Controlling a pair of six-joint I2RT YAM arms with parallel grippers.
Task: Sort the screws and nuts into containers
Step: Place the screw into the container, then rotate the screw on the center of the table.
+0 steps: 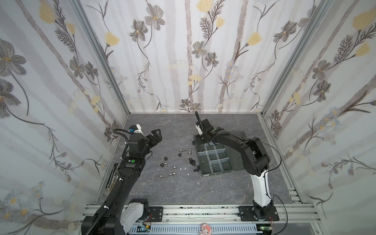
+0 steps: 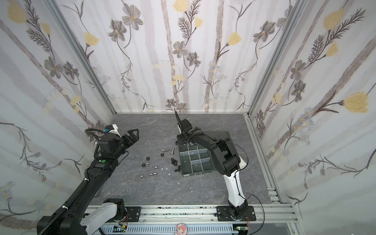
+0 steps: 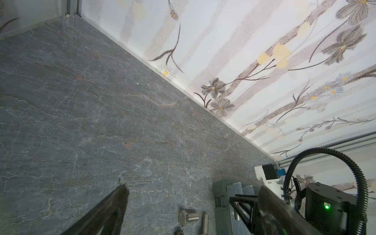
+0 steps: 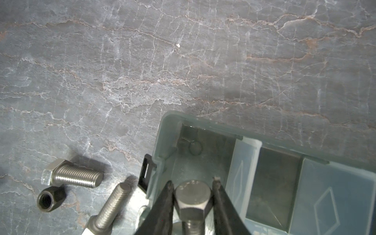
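Bench (image 1: 173,191): grey marbled top, shut in by flowered walls (image 1: 183,61) at 9, 12 and 3 o'clock, with a metal rail (image 1: 203,211) along the 6 o'clock edge.

Box (image 1: 217,173): dark grey, at 3 o'clock of the bench's middle. Lid (image 1: 242,134) flat beside it at 3 o'clock. Far compartments covered from above by the right arm (image 1: 234,142).

Right gripper (image 4: 192,181): over the box's 11 o'clock corner compartment (image 4: 203,146). Fingers (image 4: 167,195) close on either side of a screw (image 4: 193,200) at its hex head; pressing or merely beside it, cannot tell.

Just beside that corner, at 9 o'clock: two loose screws (image 1: 182,150) and one black nut (image 1: 179,154), all flat on the bench.

Toward 7 o'clock of the box: black nuts (image 1: 191,160) near the box wall, others farther out; silver nuts (image 1: 172,174); white specks (image 1: 185,168).

Left gripper (image 1: 159,134): raised at 10 o'clock of the scatter, fingers (image 3: 114,205) wide apart.

Open room: bare bench at 12 o'clock behind the scatter, and a broad strip at 6 o'clock before the rail.
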